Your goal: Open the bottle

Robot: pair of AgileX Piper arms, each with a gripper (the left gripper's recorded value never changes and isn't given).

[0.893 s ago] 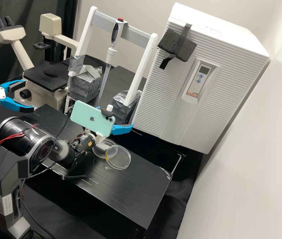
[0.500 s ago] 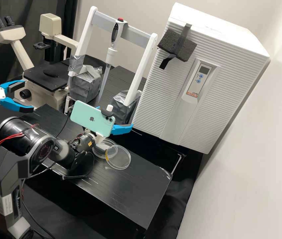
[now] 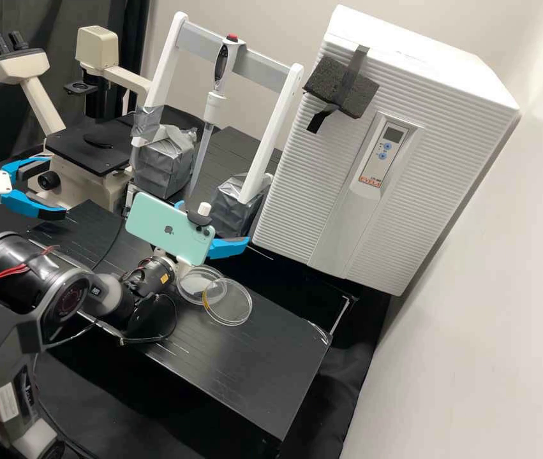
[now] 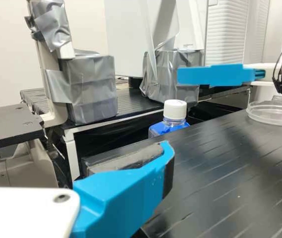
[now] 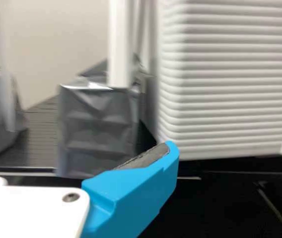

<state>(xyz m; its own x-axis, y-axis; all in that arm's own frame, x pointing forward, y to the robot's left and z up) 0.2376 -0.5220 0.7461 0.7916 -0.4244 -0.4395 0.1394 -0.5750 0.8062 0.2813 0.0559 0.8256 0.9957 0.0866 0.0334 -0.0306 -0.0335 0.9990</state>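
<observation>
The job is not done yet. The bottle [image 4: 173, 120] has its white cap [image 4: 175, 108] on, and no claw is holding it. It stands just past the far edge of the black bench [image 3: 252, 363], close to a grey taped block [image 4: 87, 82].

The right claw [image 3: 215, 228] is spread wide and is near the bottle. From up high, the cap cannot be seen between its two blue fingers [image 3: 228, 246]. From the left arm's camera, one of those fingers looks higher than the cap and off to one side. So I cannot tell if the claw is really around the bottle or just beside it. The left claw [image 3: 54, 186] is spread wide too. It holds nothing and is well apart from the bottle, by the microscope [image 3: 86, 153].

I think all the real work is left: hold the bottle, grab the cap, and twist it off.

The bottom of the bottle is hidden behind the bench edge. A green phone [image 3: 168, 226] on the right arm covers most of that claw from up high.
</observation>
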